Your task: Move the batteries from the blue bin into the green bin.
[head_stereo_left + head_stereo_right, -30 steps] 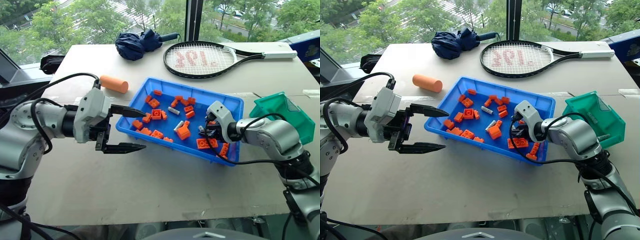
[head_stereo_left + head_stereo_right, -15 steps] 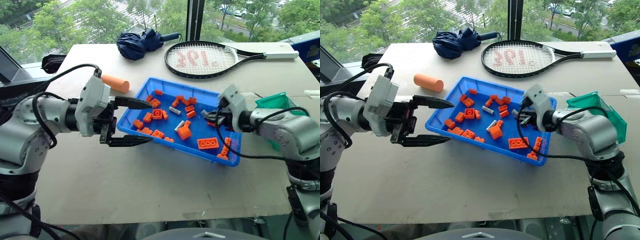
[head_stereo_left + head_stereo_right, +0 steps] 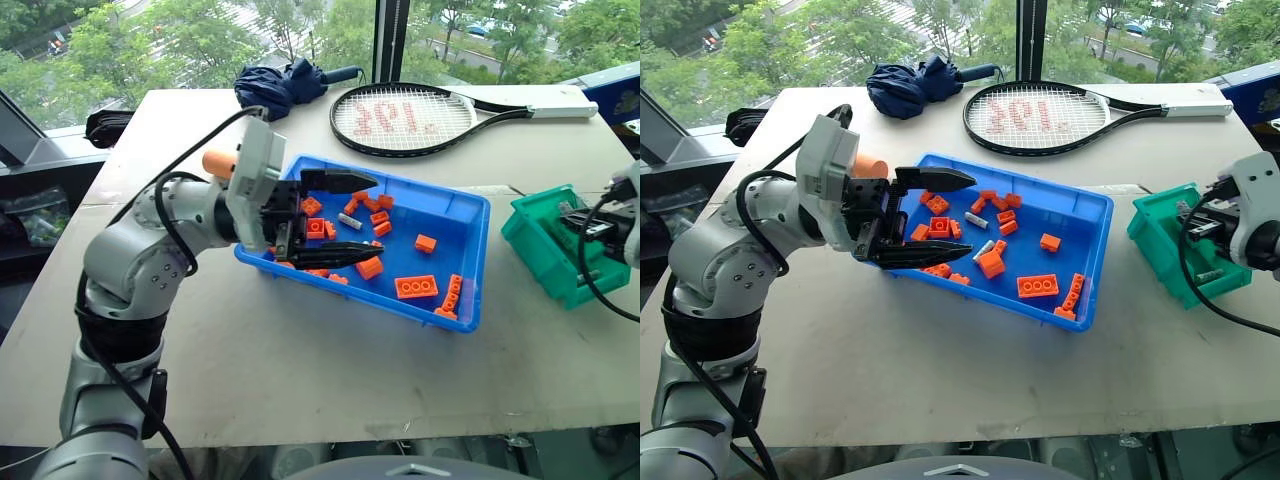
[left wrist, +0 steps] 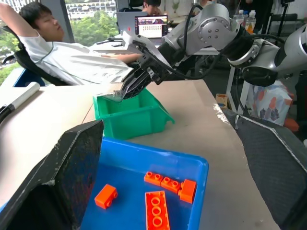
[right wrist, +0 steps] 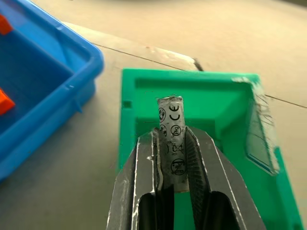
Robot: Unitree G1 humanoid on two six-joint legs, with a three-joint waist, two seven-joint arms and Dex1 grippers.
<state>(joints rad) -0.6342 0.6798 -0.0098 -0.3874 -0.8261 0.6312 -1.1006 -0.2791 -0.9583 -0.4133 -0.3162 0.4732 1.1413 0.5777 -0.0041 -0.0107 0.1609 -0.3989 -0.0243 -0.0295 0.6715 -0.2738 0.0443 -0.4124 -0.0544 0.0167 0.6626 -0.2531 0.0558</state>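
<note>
Two grey batteries [image 3: 349, 221] lie among orange bricks [image 3: 416, 287] in the blue bin [image 3: 470, 212], seen from the head views; one sits near the bin's far side, the other [image 3: 983, 250] near its middle beside a larger orange block. The left gripper [image 3: 345, 217] reaches in over the bin's left end, pointing sideways across it, with its two black fingers spread wide and nothing between them. An orange cylinder [image 3: 871, 166] rests on the table behind that arm. At the right edge, the green bin [image 3: 1160, 240] stands on the table, apart from the blue bin, and the right gripper [image 3: 1213, 218] hangs over it. A tennis racket [image 3: 400, 117] and a folded dark umbrella [image 3: 283, 85] lie at the table's far side.

From the left wrist, the wide-spread fingers [image 4: 67, 172] frame the blue bin's end with a few bricks; beyond it stands the green bin, the right gripper's tip poised at its rim. A person in a white shirt [image 4: 72, 60] leans back in a chair behind.

From the right wrist, the fingers [image 5: 194, 163] are clamped narrowly on one battery [image 5: 171, 143], which stands upright between them, directly above the green bin's open interior. A corner of the blue bin shows just beside it.
</note>
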